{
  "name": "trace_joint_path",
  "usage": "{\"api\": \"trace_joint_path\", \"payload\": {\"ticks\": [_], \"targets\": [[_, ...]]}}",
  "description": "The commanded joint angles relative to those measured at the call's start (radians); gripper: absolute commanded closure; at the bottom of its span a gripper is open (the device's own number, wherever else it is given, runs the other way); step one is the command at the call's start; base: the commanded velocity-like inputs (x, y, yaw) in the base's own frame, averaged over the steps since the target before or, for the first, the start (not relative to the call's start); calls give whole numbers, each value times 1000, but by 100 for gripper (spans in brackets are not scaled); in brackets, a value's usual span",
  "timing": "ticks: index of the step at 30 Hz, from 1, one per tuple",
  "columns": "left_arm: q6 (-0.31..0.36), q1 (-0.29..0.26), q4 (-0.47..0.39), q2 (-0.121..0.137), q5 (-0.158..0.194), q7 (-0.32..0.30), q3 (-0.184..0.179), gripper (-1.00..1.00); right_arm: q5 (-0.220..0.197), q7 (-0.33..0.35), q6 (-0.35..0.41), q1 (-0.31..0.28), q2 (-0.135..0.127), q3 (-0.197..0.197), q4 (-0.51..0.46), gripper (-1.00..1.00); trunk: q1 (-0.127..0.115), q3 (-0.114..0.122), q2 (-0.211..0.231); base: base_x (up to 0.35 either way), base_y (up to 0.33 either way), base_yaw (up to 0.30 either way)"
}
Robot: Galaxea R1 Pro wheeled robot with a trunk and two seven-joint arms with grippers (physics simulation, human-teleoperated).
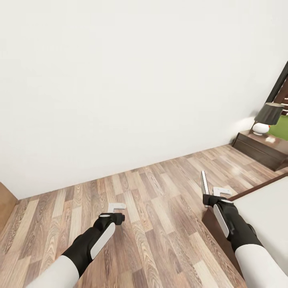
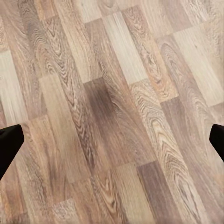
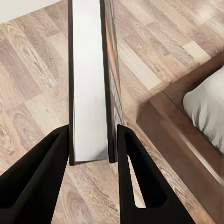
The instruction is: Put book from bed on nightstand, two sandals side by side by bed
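Where wood-plank floor meets white wall, bed corner, nightstand.

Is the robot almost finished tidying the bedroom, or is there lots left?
Lots left. Done: the book is off the bed, pinched edge-on in the right gripper. In hand: carrying it; a nightstand with a lamp stands ahead by the wall. Left: setting the book on it, then both sandals, which I can't see here. The left gripper is open and empty over the floor.
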Motion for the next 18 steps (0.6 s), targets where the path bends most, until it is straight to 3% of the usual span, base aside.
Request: {"api": "trace_joint_path", "payload": {"ticks": [1, 18], "targets": [[2, -1, -1, 1, 9, 9, -4, -100, -11, -8, 4, 0, 0, 1, -1, 100, -4, 4, 6, 0, 0, 0], [2, -1, -1, 1, 9, 9, -3, -100, -11, -8, 7, 0, -1, 35, 0, 100, -69, 85, 125, 0, 0, 0]]}}
